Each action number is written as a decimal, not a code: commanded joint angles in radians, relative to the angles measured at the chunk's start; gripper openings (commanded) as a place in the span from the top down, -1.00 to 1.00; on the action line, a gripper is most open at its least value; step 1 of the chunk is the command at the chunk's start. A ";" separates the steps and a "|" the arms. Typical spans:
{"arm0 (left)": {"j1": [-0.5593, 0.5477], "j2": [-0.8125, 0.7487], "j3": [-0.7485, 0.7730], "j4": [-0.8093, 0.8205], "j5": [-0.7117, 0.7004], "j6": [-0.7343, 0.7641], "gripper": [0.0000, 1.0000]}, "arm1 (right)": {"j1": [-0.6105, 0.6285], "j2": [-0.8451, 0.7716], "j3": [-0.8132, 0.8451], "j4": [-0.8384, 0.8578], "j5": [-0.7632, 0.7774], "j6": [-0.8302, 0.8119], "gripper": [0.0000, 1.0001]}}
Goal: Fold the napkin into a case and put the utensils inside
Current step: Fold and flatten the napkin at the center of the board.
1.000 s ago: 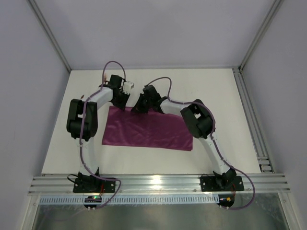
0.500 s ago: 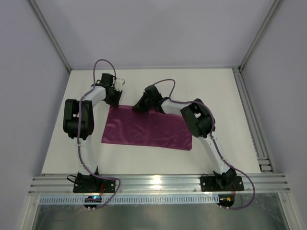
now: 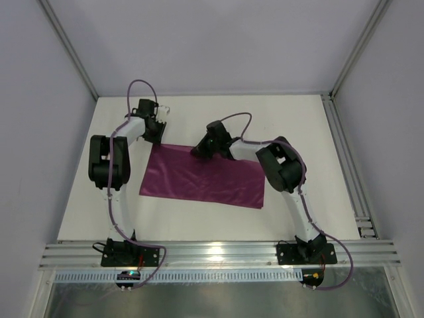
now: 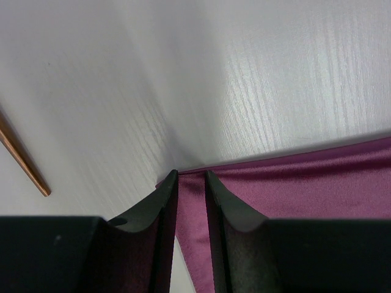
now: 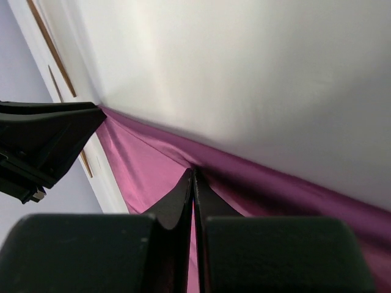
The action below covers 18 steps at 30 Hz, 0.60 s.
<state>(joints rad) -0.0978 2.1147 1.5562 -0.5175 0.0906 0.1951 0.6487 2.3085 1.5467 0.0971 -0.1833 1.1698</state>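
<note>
The right claw (image 5: 193, 174) is clenched, its two fingers pressed together on the far edge of the napkin (image 3: 205, 179), and creases in the plum cloth run up to the tips. The left claw (image 4: 190, 178) sits at the napkin's far-left corner with its fingers (image 4: 164, 204) a narrow gap apart. They straddle the corner with cloth showing between them, so it looks released rather than pinching.

Out from both claws the napkin spreads toward the near side as a broad, roughly rectangular sheet. It lies flat on the white surface (image 3: 298, 126) between the two arms and is not yet folded into a narrow pouch.

Beyond the corner, to the left in the left wrist view, one thin brown utensil (image 4: 24, 156) lies on the bare surface, apart from the cloth. Only part of it shows, so I cannot tell whether it is the fork or the knife.
</note>
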 commanded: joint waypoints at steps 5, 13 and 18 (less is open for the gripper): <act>0.003 0.042 0.013 -0.006 -0.046 0.023 0.48 | -0.089 -0.146 -0.174 -0.020 0.087 0.031 0.92; 0.003 0.048 0.011 -0.006 -0.058 0.033 0.48 | -0.173 -0.238 -0.350 0.047 0.085 0.034 0.93; 0.003 0.051 0.013 -0.006 -0.063 0.033 0.48 | -0.237 -0.305 -0.474 0.090 0.082 0.033 0.92</act>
<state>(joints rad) -0.1024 2.1170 1.5593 -0.5171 0.0750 0.2066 0.4477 2.0563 1.1465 0.1844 -0.1509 1.2118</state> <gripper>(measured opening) 0.261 0.037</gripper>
